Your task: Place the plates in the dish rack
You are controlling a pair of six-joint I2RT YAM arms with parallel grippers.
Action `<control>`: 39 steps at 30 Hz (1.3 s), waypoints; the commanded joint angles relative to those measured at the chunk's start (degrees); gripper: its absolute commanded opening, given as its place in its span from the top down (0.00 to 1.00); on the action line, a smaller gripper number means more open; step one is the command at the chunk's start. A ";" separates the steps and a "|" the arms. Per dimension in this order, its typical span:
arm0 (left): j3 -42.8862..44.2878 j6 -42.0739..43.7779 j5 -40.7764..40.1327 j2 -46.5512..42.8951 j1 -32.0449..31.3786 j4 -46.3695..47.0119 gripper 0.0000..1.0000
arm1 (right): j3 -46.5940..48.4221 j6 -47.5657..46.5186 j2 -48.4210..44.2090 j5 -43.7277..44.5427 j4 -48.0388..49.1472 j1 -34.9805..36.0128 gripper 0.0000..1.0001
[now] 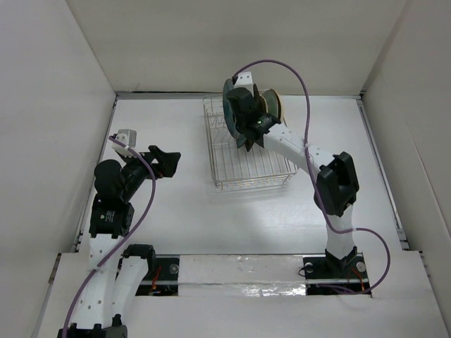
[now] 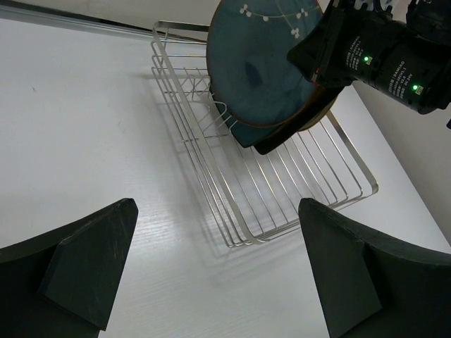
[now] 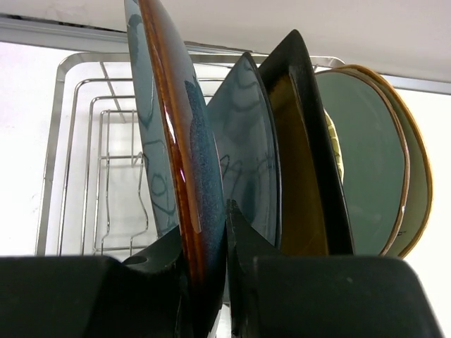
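Right wrist view shows the right gripper [image 3: 225,246] clamped on an upright dark teal round plate [image 3: 176,141] at the silver wire dish rack [image 3: 77,141], best lowered straight between free tines, while the left gripper [image 2: 218,239] gapes wide.

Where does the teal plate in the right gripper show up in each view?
Top external: teal plate upper centre, far end of the dish rack.
Left wrist: teal plate top centre, face-on.
Right wrist: teal plate centre-left, edge-on in the right gripper.
Shared landmark: dish rack.
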 commanded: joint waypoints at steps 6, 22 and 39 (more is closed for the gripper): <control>0.29 1.01 -1.45 0.00 -0.22 1.39 0.01 | 2.35 2.14 2.46 4.52 9.58 1.41 1.00; 0.12 1.27 -2.06 -0.18 -0.22 1.56 0.01 | -0.19 6.88 0.81 1.01 10.90 3.17 0.31; -0.50 1.89 -1.01 -2.90 -0.22 3.85 0.01 | -44.29 8.64 -48.39 -12.44 23.90 6.33 0.02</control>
